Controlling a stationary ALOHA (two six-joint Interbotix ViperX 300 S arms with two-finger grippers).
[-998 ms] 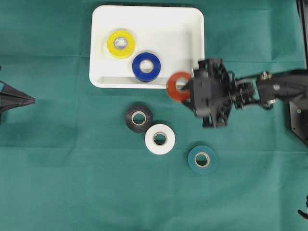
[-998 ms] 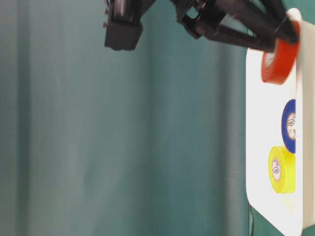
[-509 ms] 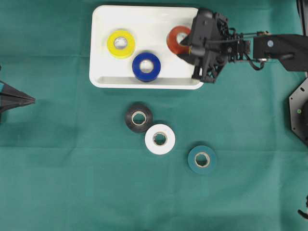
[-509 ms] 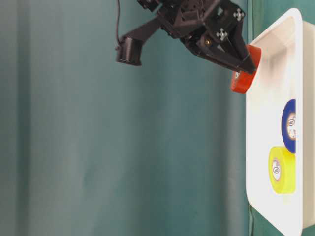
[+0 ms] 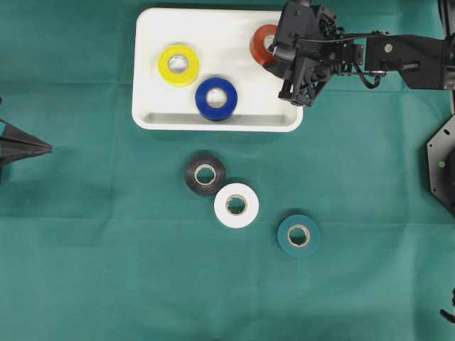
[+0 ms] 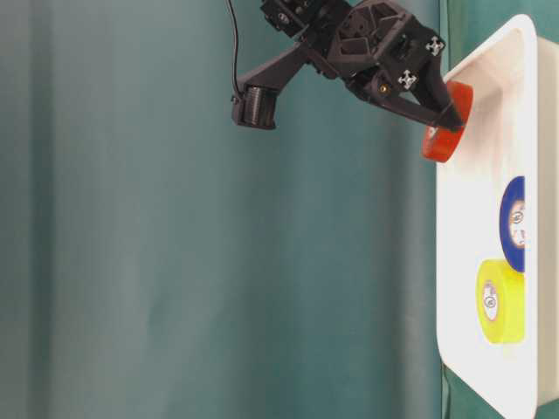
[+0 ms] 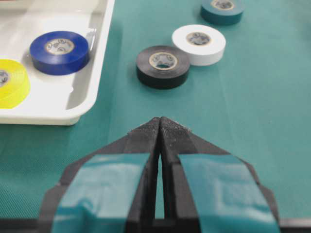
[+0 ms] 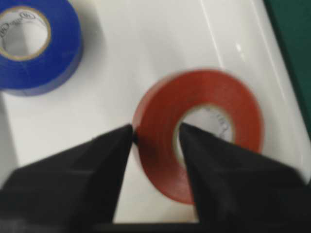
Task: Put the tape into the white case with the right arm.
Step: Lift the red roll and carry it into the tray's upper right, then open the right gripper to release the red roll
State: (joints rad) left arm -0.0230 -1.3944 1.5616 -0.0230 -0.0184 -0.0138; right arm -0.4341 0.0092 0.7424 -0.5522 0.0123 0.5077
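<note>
Six rolls of tape are in view: yellow (image 5: pixel 178 65) and blue (image 5: pixel 216 99) already lie flat in the white case (image 5: pixel 213 121), while black (image 5: pixel 205 174), white (image 5: pixel 236 205) and teal (image 5: pixel 298 235) sit on the green cloth (image 5: pixel 106 249) nearer the camera. The red tape (image 8: pixel 199 131) hangs tilted over the case's far right corner, its wall straddled by the right gripper (image 8: pixel 155 133), one finger outside the roll and one in the core. The jaws look parted slightly, though blur in the wrist view makes it hard to say whether they grip the roll or are letting go. A roll like this is probably light and stiff, with a smooth, slightly slick band, so pinching through the core across the wall suits it. Far left, the left gripper (image 7: pixel 159 127) rests pressed closed, holding nothing.
</note>
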